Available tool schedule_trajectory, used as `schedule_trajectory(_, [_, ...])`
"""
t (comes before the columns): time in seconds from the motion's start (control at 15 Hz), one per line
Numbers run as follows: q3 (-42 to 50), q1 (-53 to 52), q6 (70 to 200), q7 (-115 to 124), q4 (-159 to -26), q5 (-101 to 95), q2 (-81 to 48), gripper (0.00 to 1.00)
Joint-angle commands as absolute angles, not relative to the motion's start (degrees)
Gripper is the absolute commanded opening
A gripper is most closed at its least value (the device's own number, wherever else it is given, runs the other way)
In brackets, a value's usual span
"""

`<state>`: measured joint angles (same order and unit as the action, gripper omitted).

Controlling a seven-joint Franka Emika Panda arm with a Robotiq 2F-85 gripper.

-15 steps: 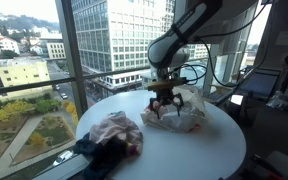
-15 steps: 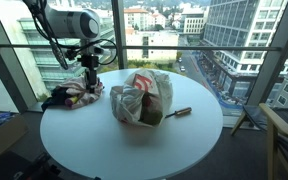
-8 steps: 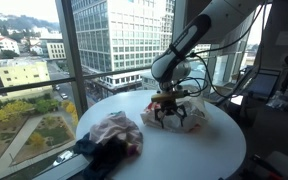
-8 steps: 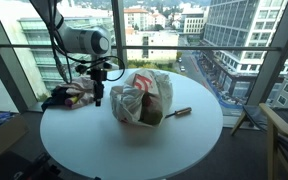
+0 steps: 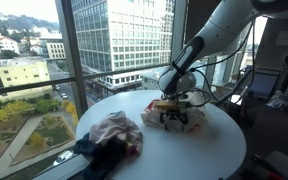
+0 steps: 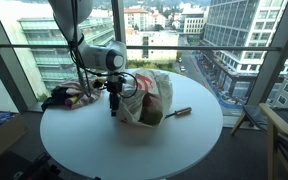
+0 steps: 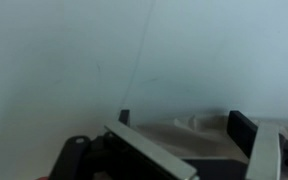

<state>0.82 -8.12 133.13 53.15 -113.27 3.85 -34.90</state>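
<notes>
On the round white table (image 6: 104, 140) stands a crumpled white plastic bag (image 6: 144, 97) with red print and things inside. My gripper (image 6: 112, 108) hangs low over the table, right beside the bag in both exterior views (image 5: 174, 118). It points straight down. In the blurred wrist view the gripper (image 7: 189, 150) is open: two dark fingers (image 7: 246, 133) stand wide apart with nothing between them. Beyond them I see pale table and a bit of the bag (image 7: 179, 124). The bag (image 5: 196, 120) is partly hidden behind the gripper.
A heap of pink and dark clothes (image 5: 114, 133) lies at one edge of the table (image 6: 69, 97). A small brown stick-like object (image 6: 180, 112) lies on the far side of the bag. Tall windows ring the table; a chair (image 6: 284, 140) stands close by.
The arm has swung away from the clothes heap toward the bag and come down close to the table. The jaws have stayed wide apart.
</notes>
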Motion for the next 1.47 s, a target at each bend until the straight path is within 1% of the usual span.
schedule_trajectory(0.0, [3.41, -8.76, 137.03, 53.89, -110.87, 3.64, -36.75, 1.0])
schedule_trajectory(0.4, [8.53, -11.28, 140.43, 56.17, -105.82, -2.1, -39.52, 1.0])
schedule_trajectory(1.07, [14.16, -10.85, 137.42, 62.51, -92.85, -5.28, -46.89, 1.0])
schedule_trajectory(1.2, [14.84, -10.59, 136.59, 63.58, -91.06, -5.33, -47.92, 1.0])
schedule_trajectory(1.4, [12.65, -9.57, 134.41, 61.83, -91.11, -3.91, -46.86, 1.0])
